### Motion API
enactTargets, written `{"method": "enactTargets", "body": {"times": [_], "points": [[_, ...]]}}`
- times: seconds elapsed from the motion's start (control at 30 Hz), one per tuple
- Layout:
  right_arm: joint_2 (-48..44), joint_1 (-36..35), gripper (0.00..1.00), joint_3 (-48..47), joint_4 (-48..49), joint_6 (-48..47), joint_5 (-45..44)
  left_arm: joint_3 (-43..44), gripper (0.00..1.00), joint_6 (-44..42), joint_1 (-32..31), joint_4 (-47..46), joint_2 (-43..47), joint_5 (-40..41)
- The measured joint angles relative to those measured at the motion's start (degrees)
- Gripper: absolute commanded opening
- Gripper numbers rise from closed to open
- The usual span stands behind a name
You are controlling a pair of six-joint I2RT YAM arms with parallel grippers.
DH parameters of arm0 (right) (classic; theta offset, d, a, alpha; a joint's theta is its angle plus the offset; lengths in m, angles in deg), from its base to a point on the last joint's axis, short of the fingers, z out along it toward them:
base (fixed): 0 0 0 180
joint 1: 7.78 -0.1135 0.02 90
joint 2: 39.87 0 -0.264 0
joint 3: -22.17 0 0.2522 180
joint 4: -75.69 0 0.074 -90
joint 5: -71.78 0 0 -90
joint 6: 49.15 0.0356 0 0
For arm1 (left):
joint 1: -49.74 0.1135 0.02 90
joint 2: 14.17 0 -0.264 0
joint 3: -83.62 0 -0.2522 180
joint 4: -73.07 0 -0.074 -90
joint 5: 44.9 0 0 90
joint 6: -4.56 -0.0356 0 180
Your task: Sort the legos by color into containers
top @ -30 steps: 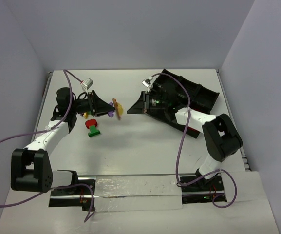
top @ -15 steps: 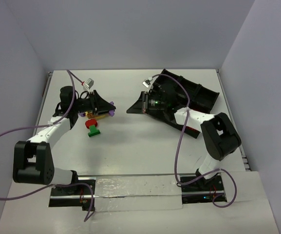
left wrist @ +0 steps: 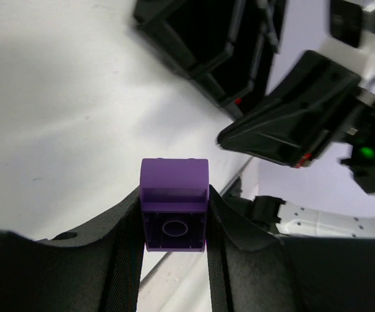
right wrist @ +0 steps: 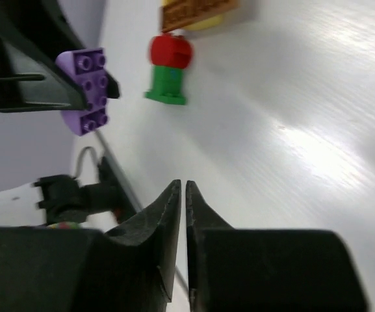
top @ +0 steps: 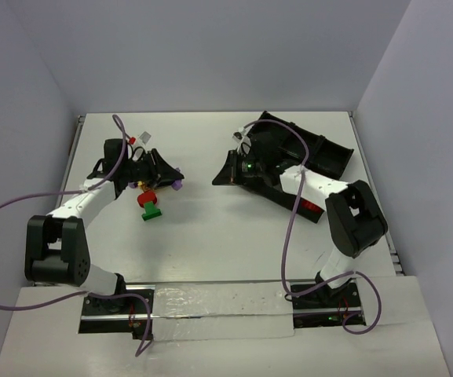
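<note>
White glossy worktop [top: 226, 236] — left jaws clamped on a studded purple brick [left wrist: 174, 195], near a red-green stack [top: 151, 206]. Right jaws pressed together, just before the black walled tray [top: 330, 157] — well apart from the bricks.

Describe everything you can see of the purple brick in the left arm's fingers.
The purple brick is a glossy plastic piece, clamped on two opposite sides by the left arm's black fingers. The left wrist view shows its hollow underside with one round tube; the right wrist view shows studs on another face. It appears lifted off the white table, near the red and green bricks, touching only the fingers.
</note>
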Motion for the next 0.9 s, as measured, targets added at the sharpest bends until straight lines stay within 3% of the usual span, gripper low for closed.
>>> {"method": "enactTargets", "body": {"times": [0.2, 0.47, 0.73, 0.9], "points": [[-4.79, -0.08, 0.49, -2.77, -12.31, -5.95, -12.26, 3.49, 0.0, -4.5, -2.58, 8.53, -1.29, 11.82], [-14.11, -0.08, 0.61, -2.77, -21.56, -9.23, -27.09, 9.34, 0.0, -5.39, -14.29, 15.53, -5.89, 30.01], [-21.69, -0.08, 0.63, -1.81, -25.25, -9.66, -37.36, 16.64, 0.0, 0.82, -24.41, 20.48, -15.91, 47.31], [-23.79, -0.08, 0.64, -0.06, -26.38, -9.57, -40.2, 19.85, 0.0, 6.24, -28.82, 22.84, -21.65, 53.11]]}}
